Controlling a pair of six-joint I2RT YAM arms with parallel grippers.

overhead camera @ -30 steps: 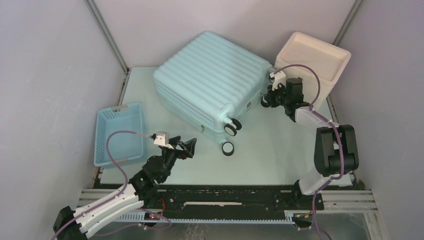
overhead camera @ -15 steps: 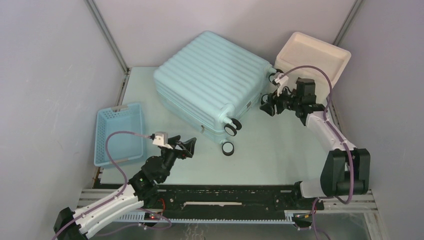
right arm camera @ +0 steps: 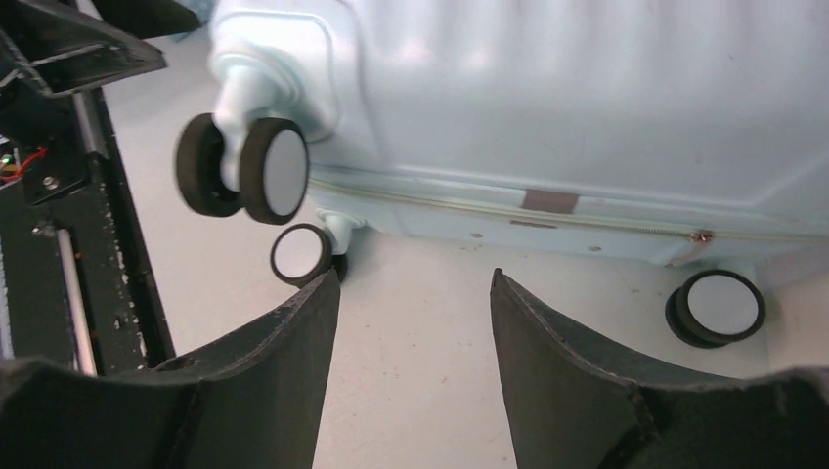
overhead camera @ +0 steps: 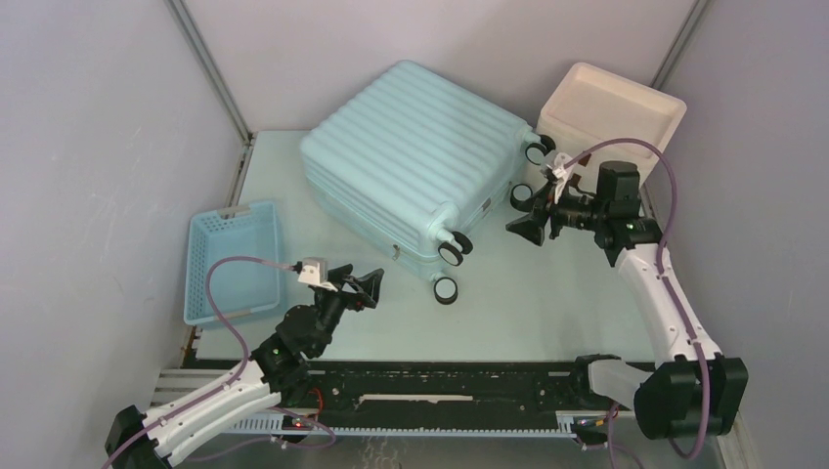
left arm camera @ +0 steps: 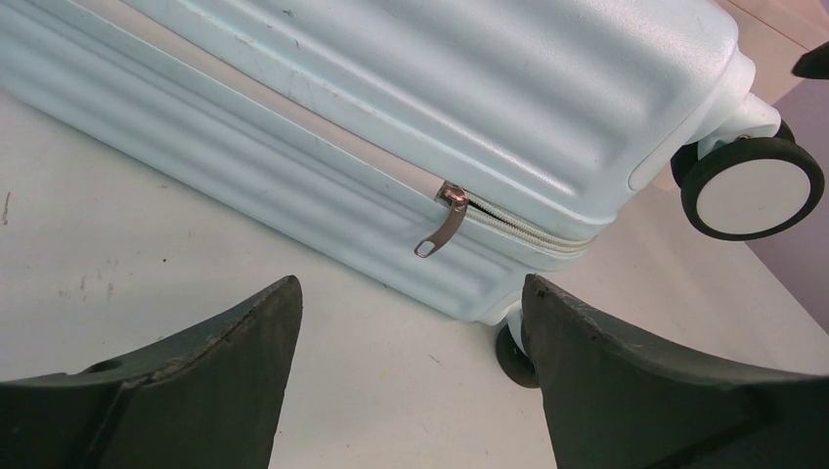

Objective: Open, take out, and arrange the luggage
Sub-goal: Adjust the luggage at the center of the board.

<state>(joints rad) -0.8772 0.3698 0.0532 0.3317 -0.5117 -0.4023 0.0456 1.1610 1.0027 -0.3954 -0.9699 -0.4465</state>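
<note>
Mint luggage [overhead camera: 411, 147] shut; L gripper [left arm camera: 411, 293], agape, faces its zip pull [left arm camera: 442, 217], prob. to unzip; R gripper [right arm camera: 415, 288] agape by wheels [right arm camera: 269, 174].

A: What does the pale table [overhead camera: 547, 293] carry?

B: Three items. A mint-blue ribbed suitcase [overhead camera: 411, 147] lies closed on its side at far centre, wheels toward the right. A blue slatted basket [overhead camera: 249, 244] sits at the left edge. A cream-white box [overhead camera: 611, 107] stands at the far right corner, just beside the suitcase.

- Blue slatted basket [overhead camera: 233, 262], at nine o'clock, near the pale table's [overhead camera: 547, 293] left edge.
- Cream-white box [overhead camera: 608, 109], at two o'clock, in the far right corner.
</note>
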